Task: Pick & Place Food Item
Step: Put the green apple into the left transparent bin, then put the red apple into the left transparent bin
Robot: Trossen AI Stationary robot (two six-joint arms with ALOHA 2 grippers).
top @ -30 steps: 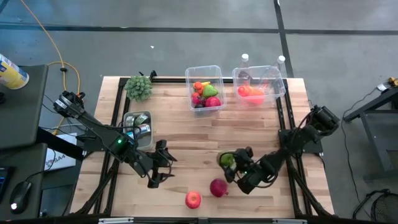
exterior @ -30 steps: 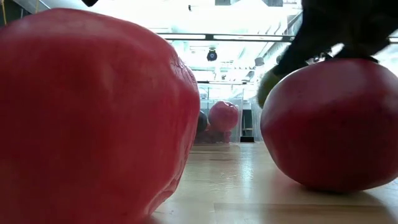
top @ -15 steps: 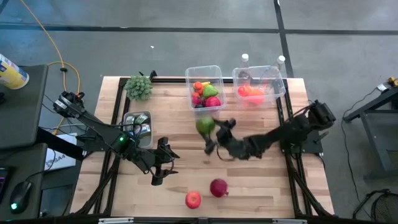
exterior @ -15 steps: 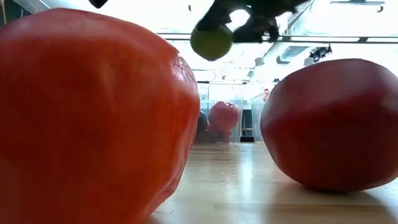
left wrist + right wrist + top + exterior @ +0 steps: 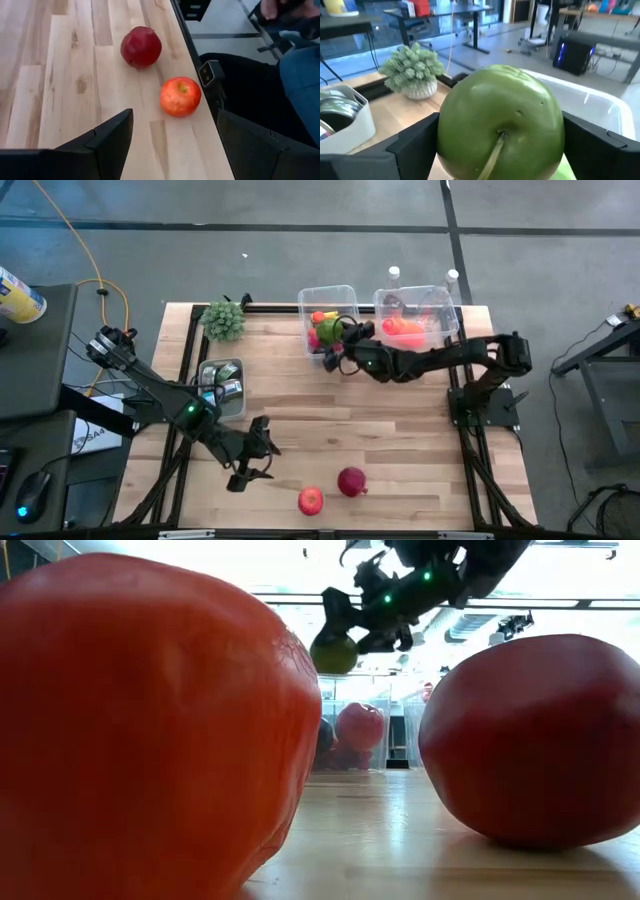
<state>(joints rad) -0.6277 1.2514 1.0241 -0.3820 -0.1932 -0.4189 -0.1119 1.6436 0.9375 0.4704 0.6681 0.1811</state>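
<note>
Green apple (image 5: 329, 332) sits between the right gripper's (image 5: 338, 340) fingers, clamped on both sides, held in the air over the left bin (image 5: 346, 296) at the table's far edge — that bin holds mixed fruit. Second bin (image 5: 447, 308) just to its right has orange items inside. Left gripper (image 5: 258, 456) hangs in the air near the front of the table (image 5: 400, 430), jaws apart, holding nothing. Just beyond it on the wood — a red apple (image 5: 311, 500) and a dark red fruit (image 5: 351, 481), near each other, not touching. Green plant (image 5: 224, 320) stands at the far left corner, tray (image 5: 210, 370) below it.
</note>
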